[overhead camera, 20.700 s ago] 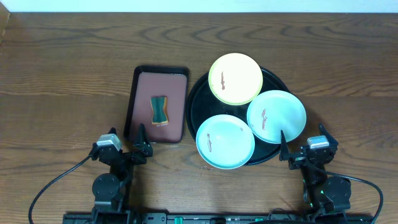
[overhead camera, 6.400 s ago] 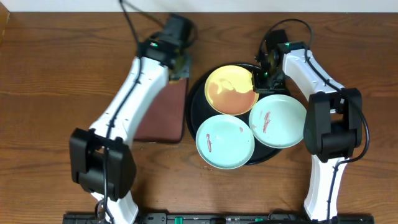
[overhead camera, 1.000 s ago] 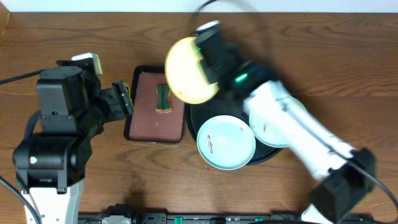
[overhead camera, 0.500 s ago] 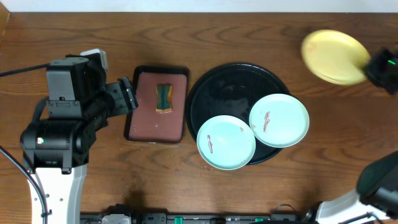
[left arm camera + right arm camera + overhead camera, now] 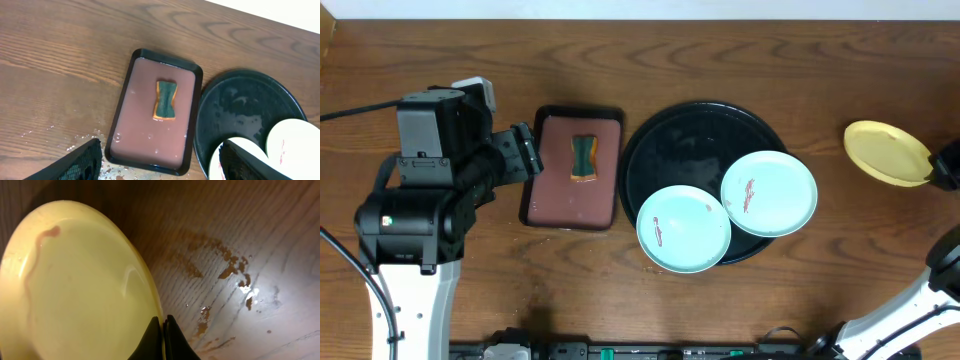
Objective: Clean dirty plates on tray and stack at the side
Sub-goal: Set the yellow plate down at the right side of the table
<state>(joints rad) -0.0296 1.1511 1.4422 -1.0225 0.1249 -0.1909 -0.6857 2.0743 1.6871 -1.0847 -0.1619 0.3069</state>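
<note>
The round black tray (image 5: 692, 150) holds two mint-green plates, one at its front (image 5: 683, 228) and one at its right (image 5: 769, 192), each with small reddish smears. A pale yellow plate (image 5: 886, 152) hangs over the table at the far right, held by its rim in my right gripper (image 5: 162, 330), which is shut on it. In the right wrist view the yellow plate (image 5: 75, 290) carries a thin reddish streak. My left gripper (image 5: 160, 167) stands open above the table, to the left of the black tray (image 5: 250, 107), with nothing between its fingers.
A smaller rectangular black-rimmed brown tray (image 5: 552, 195) lies left of the round one, with a green and orange sponge (image 5: 582, 158) in brownish water. Water drops and brown stains mark the wood under the yellow plate (image 5: 220, 270) and by the brown tray's front corner.
My right gripper has carried the yellow plate from the round black tray across to the far right of the table. The left arm has risen and shifted a little sideways.
</note>
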